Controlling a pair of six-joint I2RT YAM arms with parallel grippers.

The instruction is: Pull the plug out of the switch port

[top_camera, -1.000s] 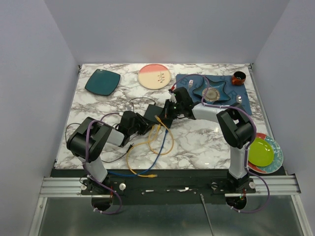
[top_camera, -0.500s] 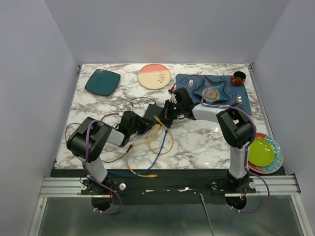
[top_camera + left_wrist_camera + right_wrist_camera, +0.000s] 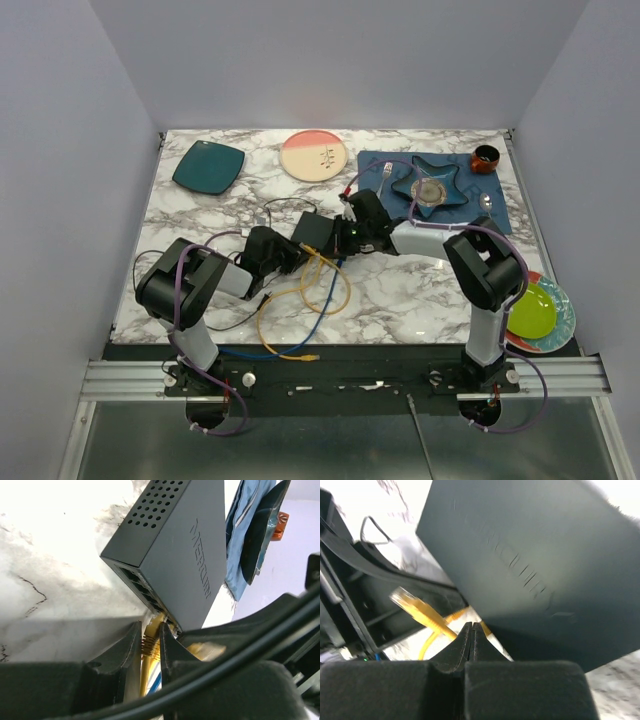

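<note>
The switch [image 3: 185, 545] is a flat matte-black box lying mid-table [image 3: 312, 231], its row of ports [image 3: 142, 587] facing my left gripper. A yellow plug [image 3: 148, 642] sits at the last port by the switch's corner. My left gripper [image 3: 150, 630] is shut on that plug, a finger on each side, and reaches in from the left [image 3: 291, 253]. My right gripper [image 3: 471, 630] is shut on nothing, tips against the switch's near edge [image 3: 530, 565], on its right side [image 3: 340, 238]. A second yellow plug [image 3: 402, 600] hangs loose beside it.
Loose yellow cables [image 3: 300, 300] and a blue cable [image 3: 325, 295] loop in front of the switch. A thin black cord [image 3: 270, 206] curls behind it. A teal square plate [image 3: 208, 166], a pink plate [image 3: 313, 155], a blue mat [image 3: 500, 210] and green plates [image 3: 530, 310] stand around.
My left gripper has closed onto the yellow plug. The right arm has shifted toward the table's near edge, closer against the switch.
</note>
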